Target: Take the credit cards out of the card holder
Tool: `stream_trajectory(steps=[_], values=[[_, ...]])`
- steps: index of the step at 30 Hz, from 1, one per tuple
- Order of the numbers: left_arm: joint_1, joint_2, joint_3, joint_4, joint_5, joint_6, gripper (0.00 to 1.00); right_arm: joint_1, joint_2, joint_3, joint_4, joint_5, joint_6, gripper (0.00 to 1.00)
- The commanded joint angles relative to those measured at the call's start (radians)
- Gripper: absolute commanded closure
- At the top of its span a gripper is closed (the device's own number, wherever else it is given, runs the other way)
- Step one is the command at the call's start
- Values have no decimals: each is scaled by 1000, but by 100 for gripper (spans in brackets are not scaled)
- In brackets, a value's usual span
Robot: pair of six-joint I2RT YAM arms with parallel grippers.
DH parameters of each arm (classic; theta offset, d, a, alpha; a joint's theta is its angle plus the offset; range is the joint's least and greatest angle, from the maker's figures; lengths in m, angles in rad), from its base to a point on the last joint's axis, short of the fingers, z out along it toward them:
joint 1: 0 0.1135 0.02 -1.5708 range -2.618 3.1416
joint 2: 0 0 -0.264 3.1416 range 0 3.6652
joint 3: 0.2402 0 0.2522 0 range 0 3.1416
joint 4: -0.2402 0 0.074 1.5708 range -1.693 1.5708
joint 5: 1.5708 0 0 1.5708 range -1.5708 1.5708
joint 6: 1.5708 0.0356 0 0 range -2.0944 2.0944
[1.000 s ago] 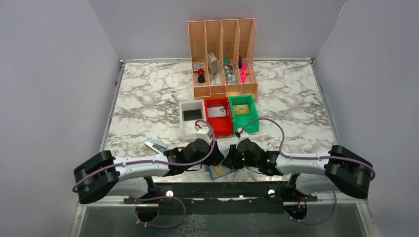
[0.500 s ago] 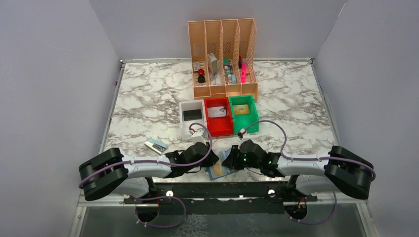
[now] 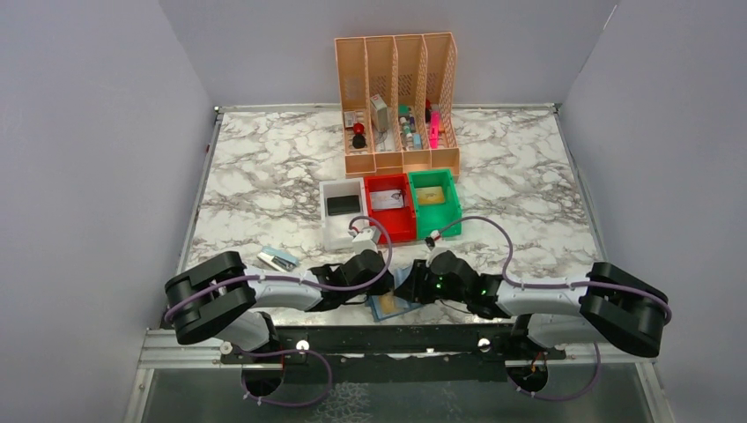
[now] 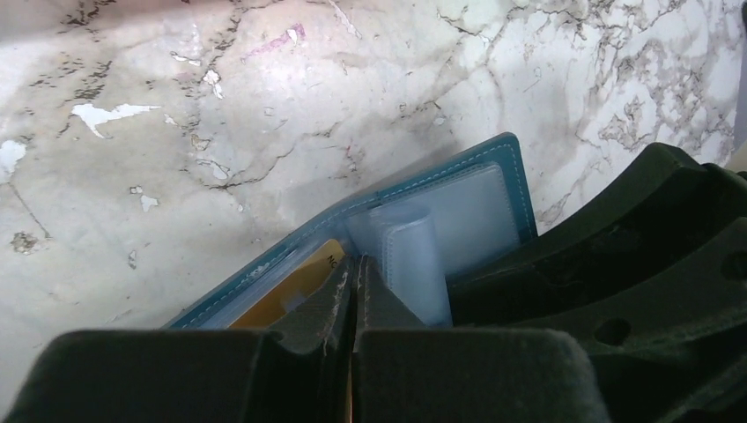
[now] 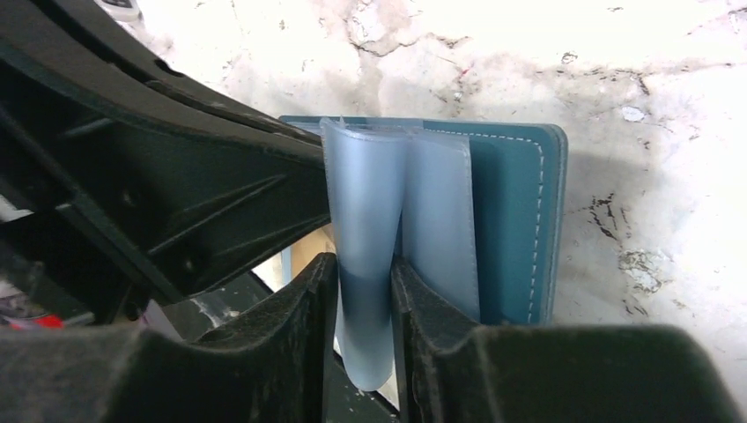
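Wallet (image 4: 480, 207) lies open, long axis diagonal.

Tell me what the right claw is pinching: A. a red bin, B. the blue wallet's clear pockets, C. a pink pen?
B: the right wrist view shows the right gripper squeezing the clear pockets of the wallet between its fingers.

- The bench (image 3: 264, 176) has a white marble pattern with grey veins. It spreads beyond the left claw (image 3: 386, 284) and the right claw (image 3: 407, 285), and out to either side of them.
- Plain, pale lilac-grey walls (image 3: 88, 132) stand far beyond the claws and off to each side.
- A metal rim (image 3: 195, 211) edges the bench.
- A black rail (image 3: 396, 339) runs along the bench edge behind the claws.
- The light is soft and even, with faint shadows on the marble under the claws.
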Motion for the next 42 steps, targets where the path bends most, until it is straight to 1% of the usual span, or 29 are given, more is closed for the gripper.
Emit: stream_trajectory(steps=[1,2,4,9,15,20,24,28,31,34,36,38,42], values=[[-4,31,10,16,43,30,100,-4,-55,-15,27,-29,-3,65],[-3,31,9,19,47,33,100,-4,-70,-14,18,-29,-8,63],[-2,30,9,22,51,39,100,-4,-111,-13,-4,-26,-12,54],[-4,21,13,48,77,62,100,-4,-212,3,-108,16,-22,44],[-9,29,53,61,137,101,99,-4,-352,21,-289,117,-24,42],[-23,26,79,63,146,121,98,-4,-490,20,-400,185,-13,42],[-27,62,103,64,160,146,97,-4,-580,12,-441,201,-9,46],[-28,142,134,62,200,148,97,-4,-610,0,-390,145,-38,54],[-28,176,143,63,211,136,97,-4,-573,-4,-342,93,-54,60],[-28,154,133,58,189,139,97,-4,-490,3,-300,44,-69,66],[-28,119,128,31,164,145,97,-4,-438,10,-276,19,-79,68],[-28,83,137,-29,133,155,96,-4,-396,19,-258,1,-85,70],[-28,12,139,-118,79,174,96,-4,-342,14,-204,-10,-76,70]])
